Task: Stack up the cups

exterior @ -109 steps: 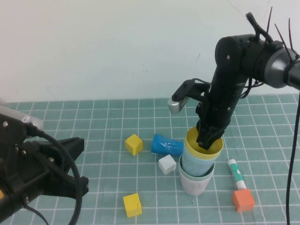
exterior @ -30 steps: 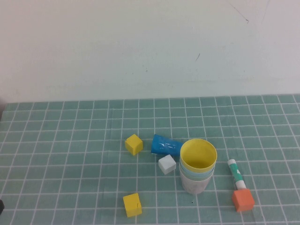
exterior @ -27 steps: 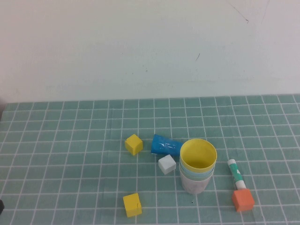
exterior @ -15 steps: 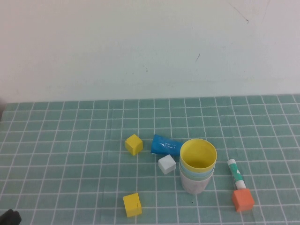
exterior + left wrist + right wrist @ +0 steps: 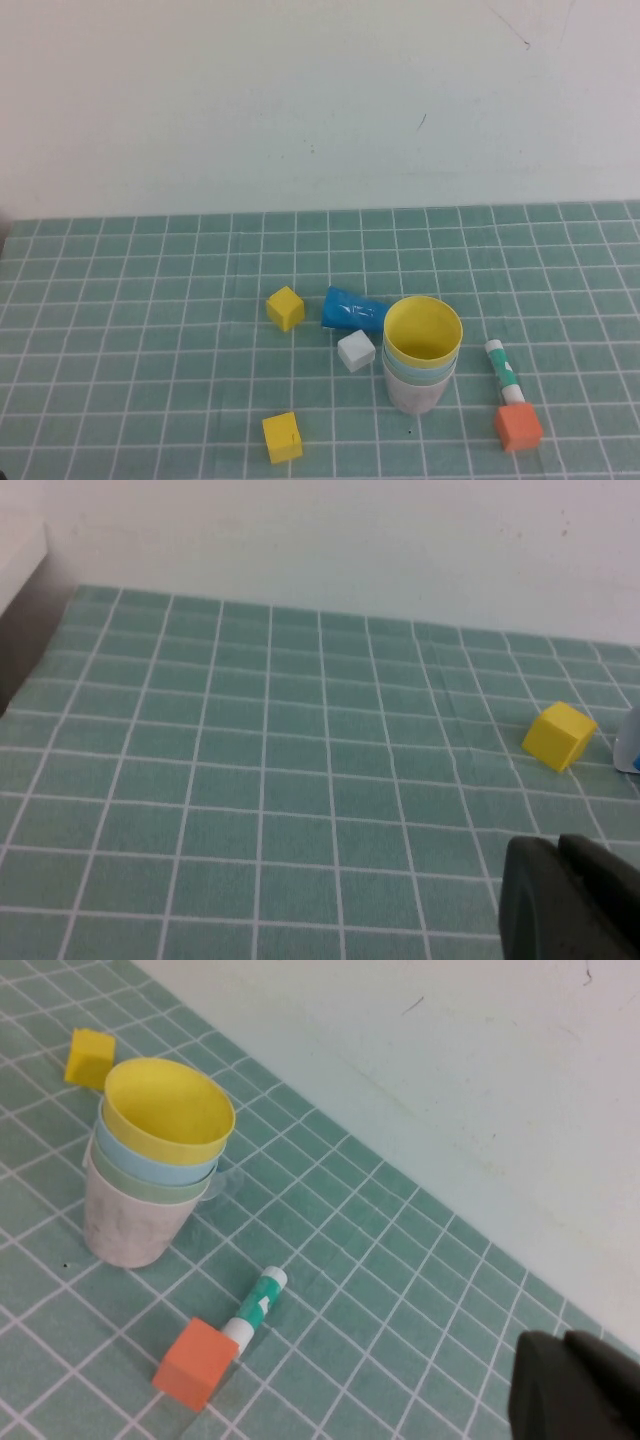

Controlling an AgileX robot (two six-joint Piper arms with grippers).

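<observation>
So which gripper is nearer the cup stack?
Right gripper: its wrist view shows the cup stack close. Left gripper is off beyond the yellow cube.

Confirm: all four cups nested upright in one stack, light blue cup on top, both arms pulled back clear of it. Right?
Not quite: the top cup is the yellow cup, not the light blue cup, which sits just under it, as the right wrist view shows. Otherwise right: the stack stands upright, and the left gripper and right gripper, both shut, sit well away from it.
</observation>
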